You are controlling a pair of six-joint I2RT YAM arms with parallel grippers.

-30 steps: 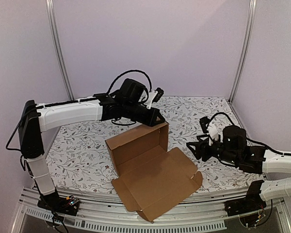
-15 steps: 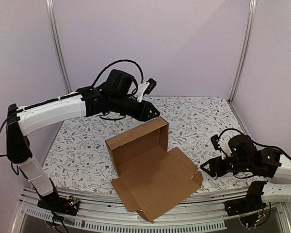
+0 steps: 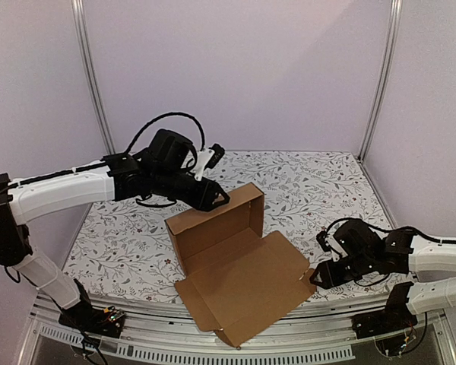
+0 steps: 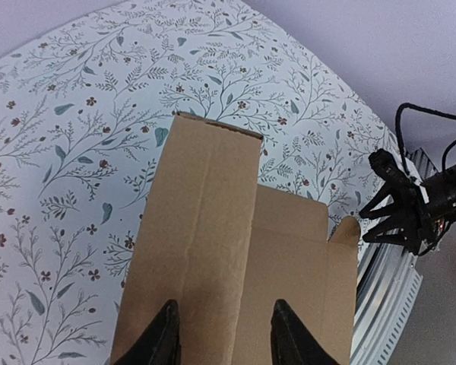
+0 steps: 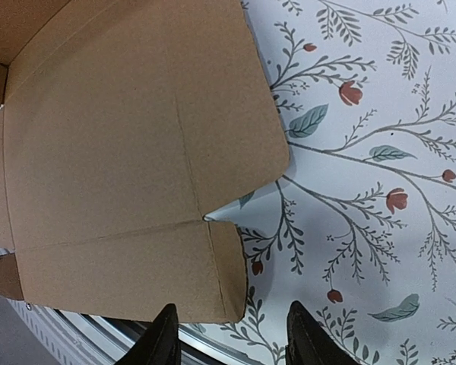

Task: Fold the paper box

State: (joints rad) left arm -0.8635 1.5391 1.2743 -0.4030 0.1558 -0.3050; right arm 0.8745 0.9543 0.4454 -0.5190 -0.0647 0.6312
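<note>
The paper box is plain brown cardboard, half formed: its tray with upright walls stands mid-table and its lid lies flat toward the near edge. My left gripper is open and empty just above the tray's back wall; in the left wrist view the box lies below the open fingers. My right gripper is open and empty, low by the lid's right corner tab. In the right wrist view the lid and its tab lie just ahead of the fingers.
The table carries a white cloth with a leaf print. A metal rail runs along the near edge, and the lid overhangs it. Purple walls with two upright metal posts enclose the back and sides.
My left arm has drawn back to the left above the tray's back wall. My right arm dropped low, then moved left up to the lid's right corner. The box has not moved.
</note>
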